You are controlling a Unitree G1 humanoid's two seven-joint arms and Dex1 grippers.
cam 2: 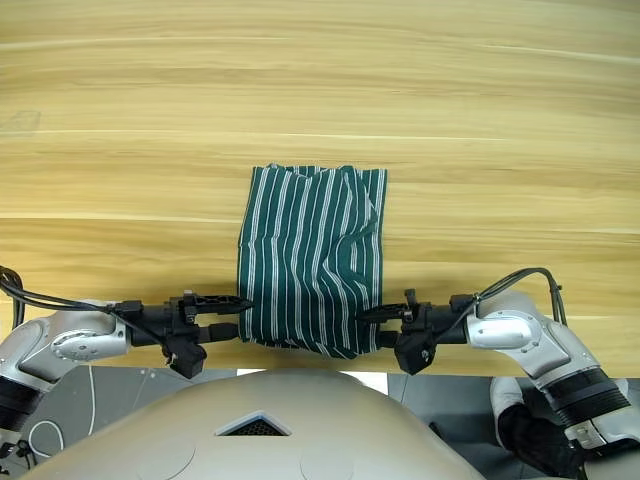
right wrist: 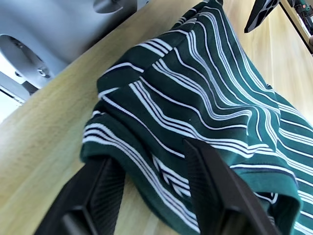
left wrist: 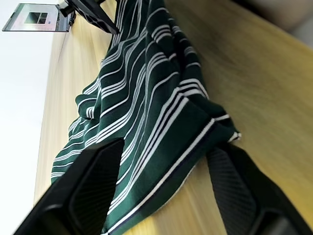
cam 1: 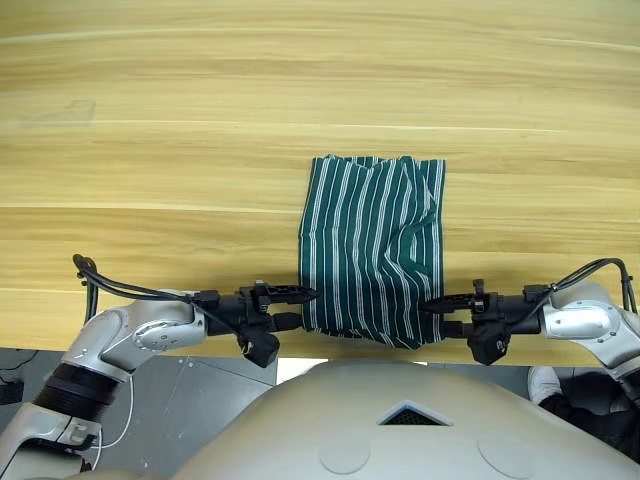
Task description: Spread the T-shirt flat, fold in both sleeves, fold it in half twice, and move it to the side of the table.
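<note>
This looks like a lab or test room with an office feel, though the signs are few. A long desk [cam 1: 200, 100] of pale wood-grain laminate stands over a grey tiled floor [cam 1: 190, 395]. A thin white cable [cam 1: 128, 400] shows against that floor, and a lit screen [left wrist: 34, 17] sits by the desk's far end

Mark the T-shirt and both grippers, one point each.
T-shirt [cam 1: 372, 250], left eye view, middle of the folded striped cloth.
left gripper [cam 1: 308, 307], left eye view, midway between its fingertips at the T-shirt's near left corner.
right gripper [cam 1: 432, 316], left eye view, midway between its fingertips at the T-shirt's near right corner.
</note>
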